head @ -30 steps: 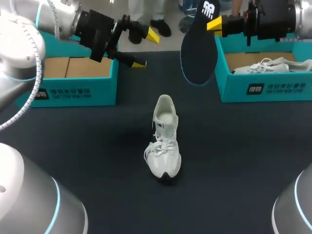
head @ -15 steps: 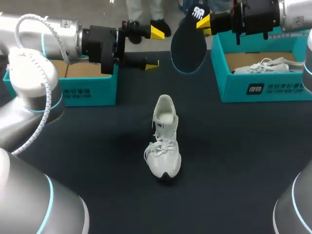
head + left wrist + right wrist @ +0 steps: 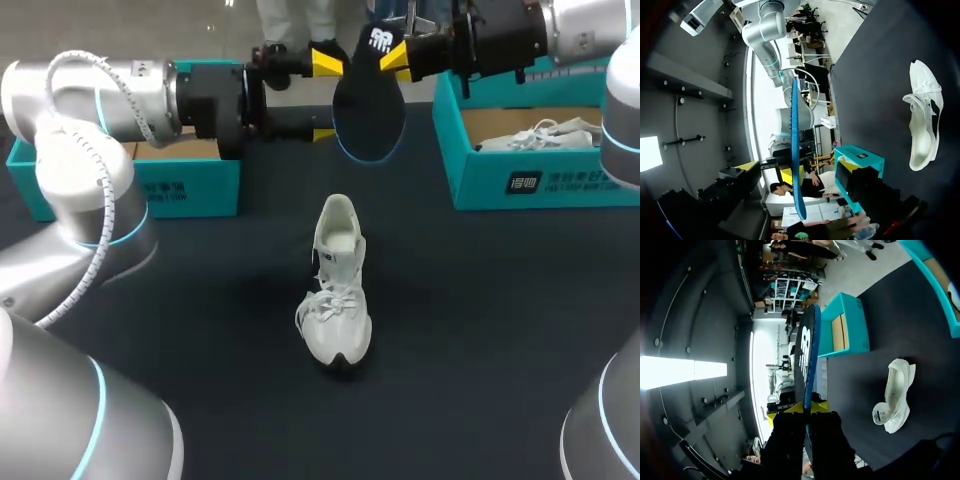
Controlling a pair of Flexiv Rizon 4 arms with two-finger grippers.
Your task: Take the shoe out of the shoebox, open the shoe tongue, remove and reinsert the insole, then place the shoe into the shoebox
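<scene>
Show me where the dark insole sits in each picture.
Head view: insole at far middle, gripped by right end effector.
Left wrist view: edge-on blue-rimmed sliver, apart from the white shoe.
Right wrist view: upright, clamped in right end effector.
Shared landmark: the white shoe.

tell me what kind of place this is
Probably a robotics lab bench set up for shoe handling: a dark table with a teal left shoebox and right shoebox, a white shoe standing mid-table, and my right pincer shut on a dark insole.
</scene>
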